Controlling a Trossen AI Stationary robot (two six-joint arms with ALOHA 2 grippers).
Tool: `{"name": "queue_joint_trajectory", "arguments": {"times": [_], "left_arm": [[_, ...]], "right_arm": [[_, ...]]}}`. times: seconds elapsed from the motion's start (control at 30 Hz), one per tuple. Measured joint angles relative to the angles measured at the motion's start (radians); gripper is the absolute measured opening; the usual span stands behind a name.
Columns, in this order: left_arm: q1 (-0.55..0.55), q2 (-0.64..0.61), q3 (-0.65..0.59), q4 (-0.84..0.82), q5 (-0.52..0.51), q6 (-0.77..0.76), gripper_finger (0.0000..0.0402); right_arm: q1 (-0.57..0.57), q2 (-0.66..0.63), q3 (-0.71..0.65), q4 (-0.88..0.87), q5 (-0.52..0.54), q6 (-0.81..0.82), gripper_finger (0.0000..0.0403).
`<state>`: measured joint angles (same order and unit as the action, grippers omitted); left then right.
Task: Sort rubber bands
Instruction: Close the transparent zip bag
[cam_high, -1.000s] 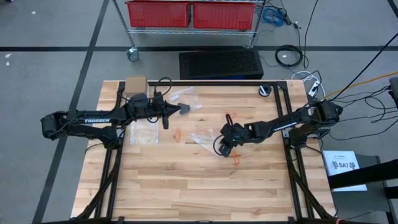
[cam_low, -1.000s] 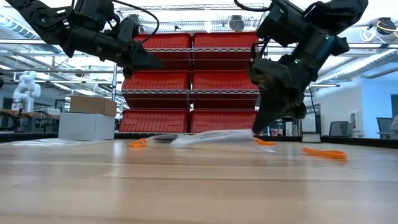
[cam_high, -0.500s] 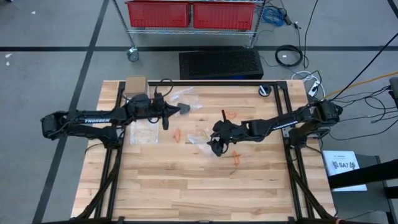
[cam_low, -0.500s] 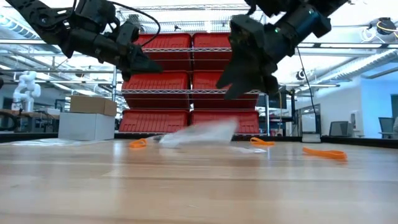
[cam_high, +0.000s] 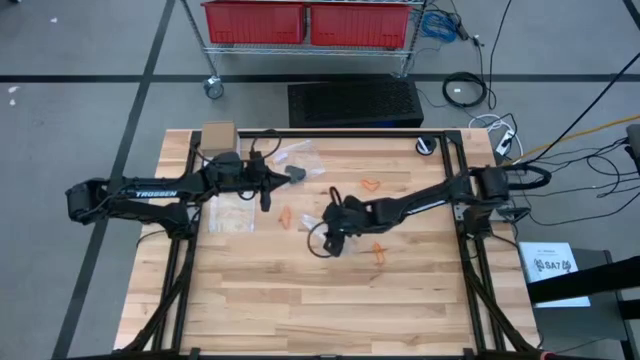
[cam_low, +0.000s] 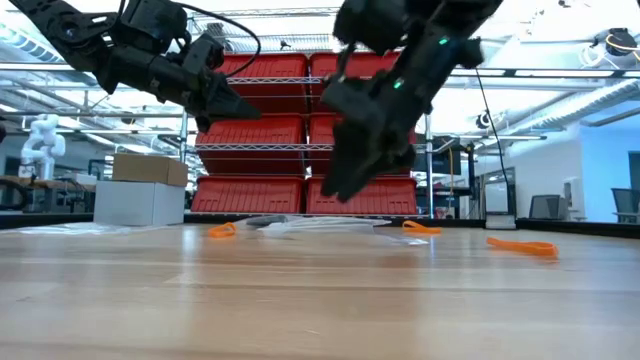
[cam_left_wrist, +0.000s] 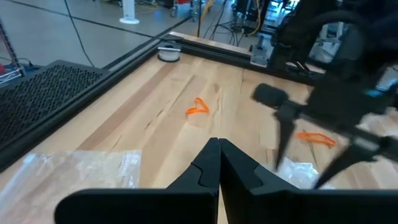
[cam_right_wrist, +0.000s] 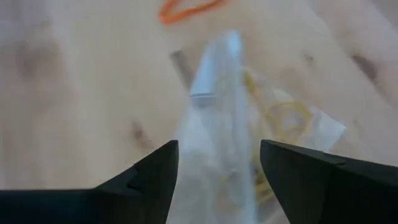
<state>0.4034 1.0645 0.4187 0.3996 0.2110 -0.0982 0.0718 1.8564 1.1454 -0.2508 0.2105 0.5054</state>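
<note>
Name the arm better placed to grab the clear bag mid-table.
Right. Its claw is open directly over the clear bag; the left claw is shut, farther back.

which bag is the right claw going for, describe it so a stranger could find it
Start at the wooden table and find the right claw, open, near the table's middle. The clear plastic bag lies just under it. Unlike the other clear bag beside the left arm, it holds pale yellow rubber bands.
</note>
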Motion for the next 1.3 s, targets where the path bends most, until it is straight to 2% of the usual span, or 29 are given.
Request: {"name": "queue_joint_trajectory", "arguments": {"times": [0.2, 0.37, 0.47, 0.63, 0.8, 1.07, 1.3], "left_arm": [[0.000, 0.000, 0.000, 0.001, 0.028, 0.000, 0.0006], [0.000, 0.000, 0.000, 0.003, 0.028, 0.000, 0.0006], [0.000, 0.000, 0.000, 0.004, 0.028, 0.000, 0.0006], [0.003, 0.000, 0.000, 0.031, 0.024, 0.000, 0.0006], [0.003, 0.000, 0.000, 0.101, 0.021, -0.002, 0.0006], [0.003, -0.001, 0.000, 0.187, 0.052, -0.001, 0.0009], [0.003, -0.001, 0.001, 0.292, 0.174, 0.000, 0.0072]], "right_arm": [[-0.053, 0.079, 0.043, -0.011, -0.010, -0.038, 0.0222], [-0.091, 0.094, 0.043, -0.007, -0.115, -0.048, 0.0200], [-0.097, 0.093, 0.043, 0.001, -0.156, -0.073, 0.0152], [-0.093, 0.086, 0.043, -0.003, -0.188, -0.124, 0.0023], [-0.073, 0.044, 0.100, -0.083, -0.123, -0.210, 0.0012], [-0.027, -0.071, 0.280, -0.354, 0.088, -0.396, 0.0002], [-0.024, -0.195, 0.325, -0.450, 0.180, -0.496, 0.0001]]}}
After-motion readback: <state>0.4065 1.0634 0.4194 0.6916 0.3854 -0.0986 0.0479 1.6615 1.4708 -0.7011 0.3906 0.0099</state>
